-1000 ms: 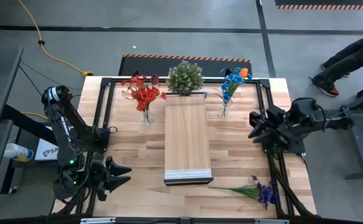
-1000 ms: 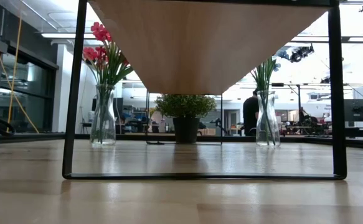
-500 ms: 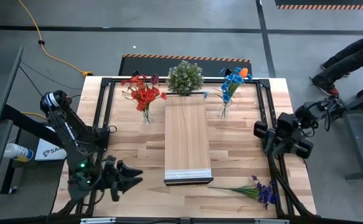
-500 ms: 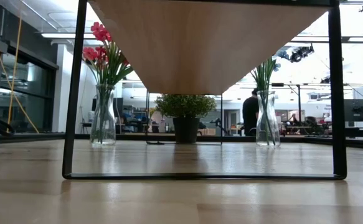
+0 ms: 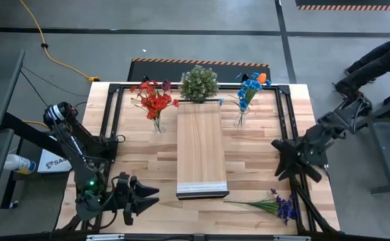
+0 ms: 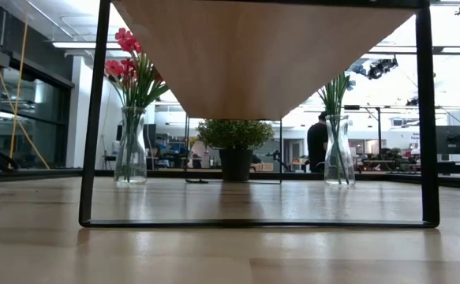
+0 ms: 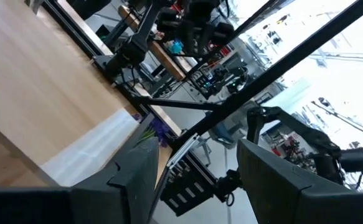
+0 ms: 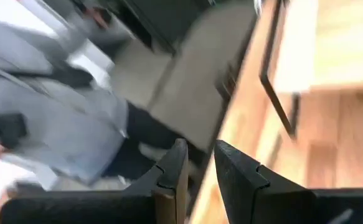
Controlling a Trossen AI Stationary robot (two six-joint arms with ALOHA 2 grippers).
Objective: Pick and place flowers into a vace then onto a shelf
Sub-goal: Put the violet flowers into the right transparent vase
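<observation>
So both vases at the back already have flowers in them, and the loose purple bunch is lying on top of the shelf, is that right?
Not quite. Both vases, the red bunch and the blue bunch, are filled, but the loose purple flowers lie on the tabletop, off the shelf's near right corner, not on it. The high view shows this.

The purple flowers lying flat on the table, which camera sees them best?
The high view. It looks straight down on the purple flowers, loose near the front right corner, stems and blooms whole. The left wrist view catches only a bit of purple past the shelf's pale end. The low view shows just a green tip at its edge. The right wrist view misses them.
</observation>
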